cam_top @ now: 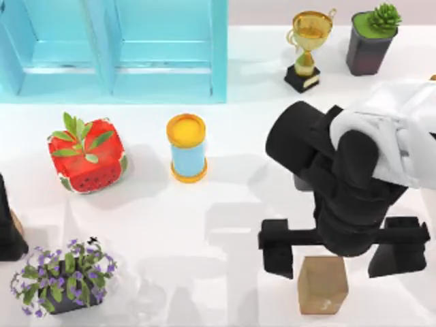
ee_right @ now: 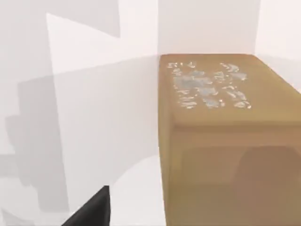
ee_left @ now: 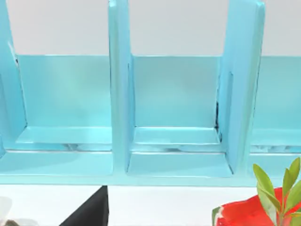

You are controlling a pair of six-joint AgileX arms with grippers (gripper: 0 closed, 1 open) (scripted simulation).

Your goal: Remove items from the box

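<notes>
A tan cardboard-coloured block (cam_top: pixel 322 285) with a small white mark stands on the white table near the front edge, right of centre. My right gripper (cam_top: pixel 338 262) hovers right over its far side, open wide, one dark finger (cam_top: pixel 278 255) to the block's left and the other to its right. The right wrist view shows the block (ee_right: pixel 225 141) from close by, its marked top face up, apart from the one fingertip (ee_right: pixel 91 212) in sight. The light blue box (cam_top: pixel 163 54) with upright dividers stands at the back left; its compartments (ee_left: pixel 174 136) hold nothing. My left arm (cam_top: pixel 8 225) is parked at the table's left edge.
A blue cylinder with orange ends (cam_top: pixel 187 148) stands mid-table. A watermelon-patterned pot with a plant (cam_top: pixel 87 155) sits to its left, and a purple-flowered plant (cam_top: pixel 65 276) at the front left. A gold trophy (cam_top: pixel 308 48) and a dark pot with a succulent (cam_top: pixel 371 41) stand at the back right.
</notes>
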